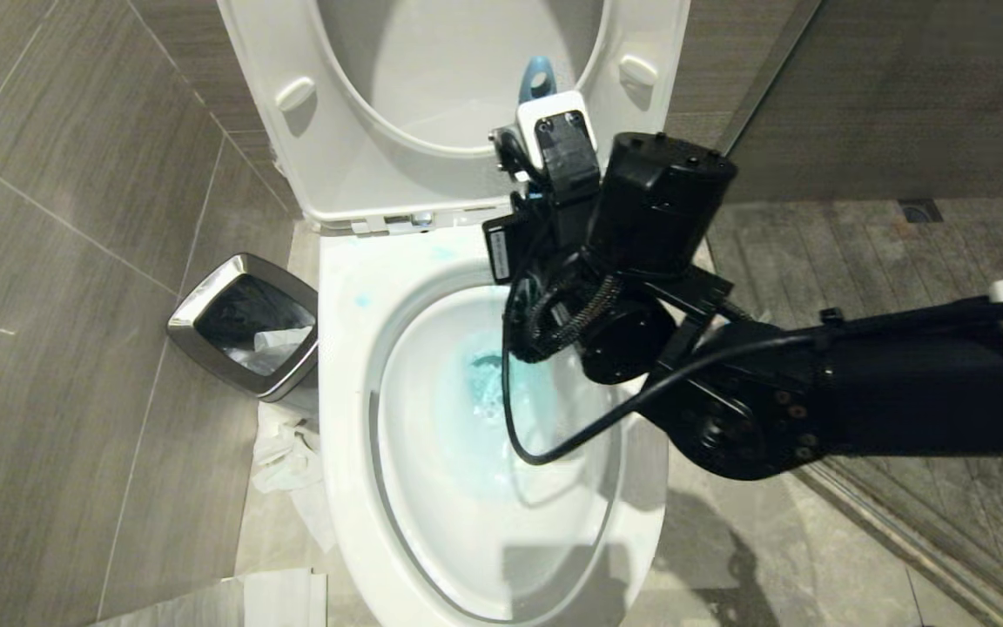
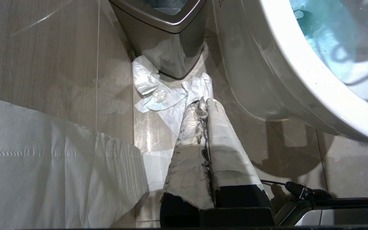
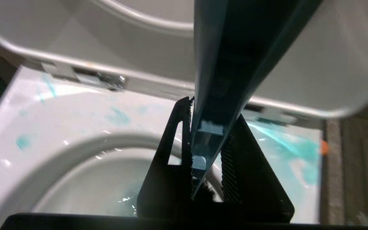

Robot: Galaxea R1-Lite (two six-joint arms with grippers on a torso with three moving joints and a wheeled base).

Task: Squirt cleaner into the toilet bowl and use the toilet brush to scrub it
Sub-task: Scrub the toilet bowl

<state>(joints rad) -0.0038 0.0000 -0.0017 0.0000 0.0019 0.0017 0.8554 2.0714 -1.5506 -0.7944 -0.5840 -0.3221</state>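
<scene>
Over the toilet bowl, head view: my right arm reaches in from the right, wrist bent, hiding most of the toilet brush; only its handle tip shows. Bin at left.
Left wrist view: left gripper clenched, empty, above crumpled tissue.
Right wrist view: right gripper grasps the brush; brush head hidden.

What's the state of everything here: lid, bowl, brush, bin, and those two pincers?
Toilet lid: raised.
Toilet bowl: streaked with turquoise cleaner.
Toilet brush: clamped in the right pincer, over the bowl.
Bin: open, paper inside.
Left pincer: shut, empty, wrapped in paper, well above the floor.
</scene>
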